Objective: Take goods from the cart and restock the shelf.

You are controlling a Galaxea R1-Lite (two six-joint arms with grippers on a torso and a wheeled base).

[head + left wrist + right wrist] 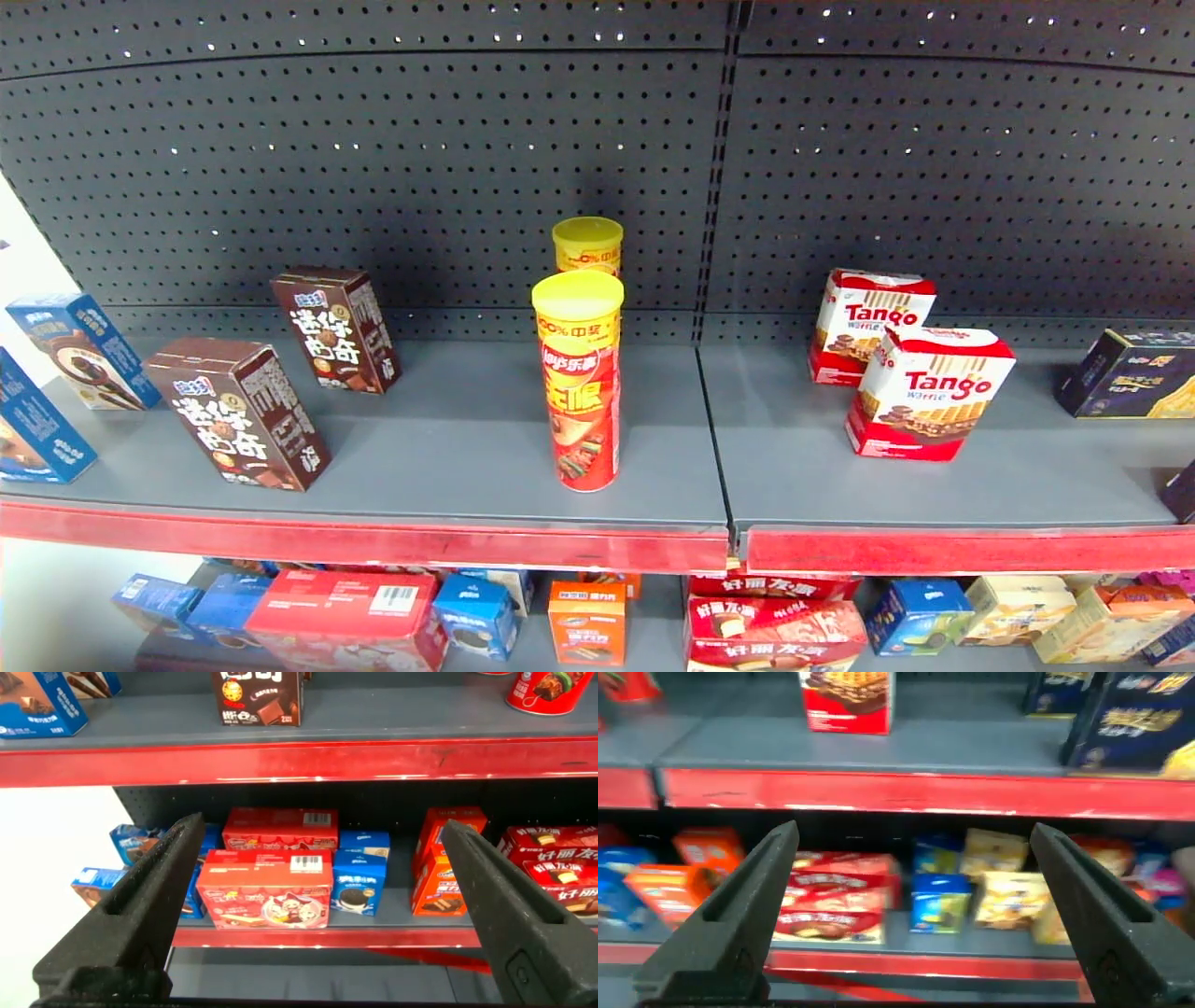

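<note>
Grey shelf [448,448] with red edging ahead. Left hand [320,826] and right hand [915,829] are held low before it, both spread wide and empty. A yellow-lidded red can [579,392] stands upright on it.

Upper shelf [448,448]: grey deck, red front strip, pegboard back.
Left end: two blue boxes [84,350].
Next: two brown boxes [238,411], tilted, apart.
Centre: front chip canister [579,392] upright, rear chip canister [587,245] directly behind.
Right bay: two wafer boxes [924,392], near each other; navy box [1125,373] at far right.
Lower shelf [658,623]: large red box [350,611], orange box [586,621], blue and cream boxes.
</note>
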